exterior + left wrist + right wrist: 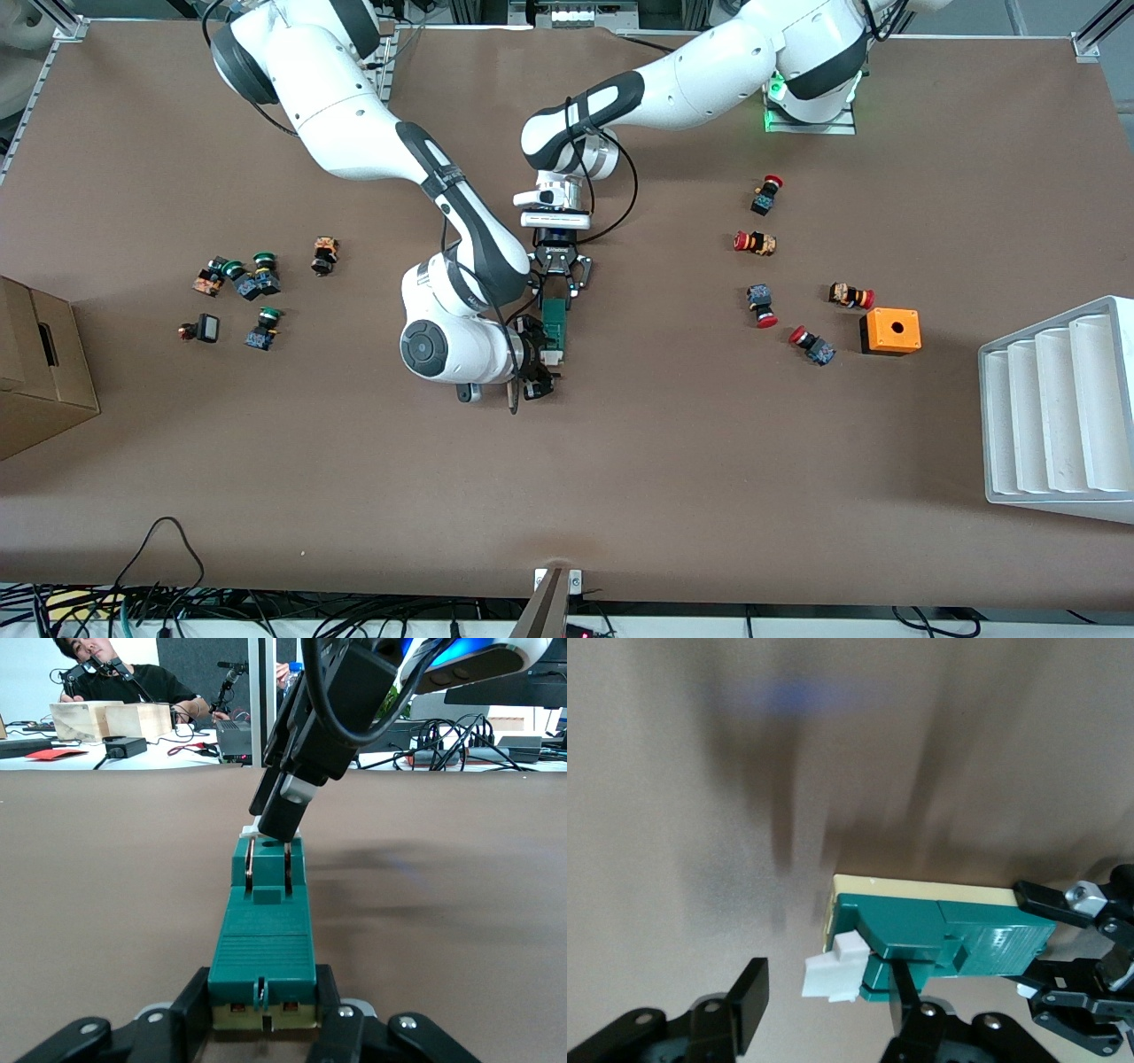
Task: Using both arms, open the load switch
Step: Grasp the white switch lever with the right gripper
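My left gripper (pixel 264 1014) is clamped on one end of the green load switch (pixel 555 324), which lies mid-bench (pixel 673 425). My right gripper (pixel 543 358) hangs at the switch's other end, by its white tab (pixel 833 976), fingers (pixel 749 1003) apart, one touching the switch body.

No legible txt, labels, brands or nos. anywhere in views.
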Motion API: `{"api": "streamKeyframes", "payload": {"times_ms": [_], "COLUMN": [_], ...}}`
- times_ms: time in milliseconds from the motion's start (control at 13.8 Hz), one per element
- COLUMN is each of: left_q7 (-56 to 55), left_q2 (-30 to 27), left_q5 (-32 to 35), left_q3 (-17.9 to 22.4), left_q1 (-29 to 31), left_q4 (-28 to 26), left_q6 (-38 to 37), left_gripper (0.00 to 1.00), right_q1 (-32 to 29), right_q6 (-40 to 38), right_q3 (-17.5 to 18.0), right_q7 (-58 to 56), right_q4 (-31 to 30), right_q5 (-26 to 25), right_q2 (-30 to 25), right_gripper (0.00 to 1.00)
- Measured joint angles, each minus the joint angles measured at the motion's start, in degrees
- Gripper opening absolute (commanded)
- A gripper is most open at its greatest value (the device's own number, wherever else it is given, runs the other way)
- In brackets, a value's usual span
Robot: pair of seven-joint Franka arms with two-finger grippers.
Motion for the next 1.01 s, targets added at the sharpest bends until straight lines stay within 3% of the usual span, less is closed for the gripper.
{"api": "streamKeyframes", "payload": {"times_ms": [434, 1013], "left_q7": [0.0, 0.0], "left_q2": [0.0, 0.0], "left_q5": [0.0, 0.0], "left_q3": [-0.1, -0.1], "left_q1": [0.0, 0.0], "left_q4": [0.0, 0.1], "left_q6": [0.0, 0.0], "left_gripper": [0.0, 0.0], "right_q1": [0.1, 0.4], "right_q6": [-0.9, -0.5], "right_q3": [-0.1, -0.1], "right_q7": [0.4, 1.1], "right_q4": [0.0, 0.0], "right_q5": [-0.1, -0.8], "right_q2": [-0.1, -0.2], "right_gripper": [0.29, 0.26]}}
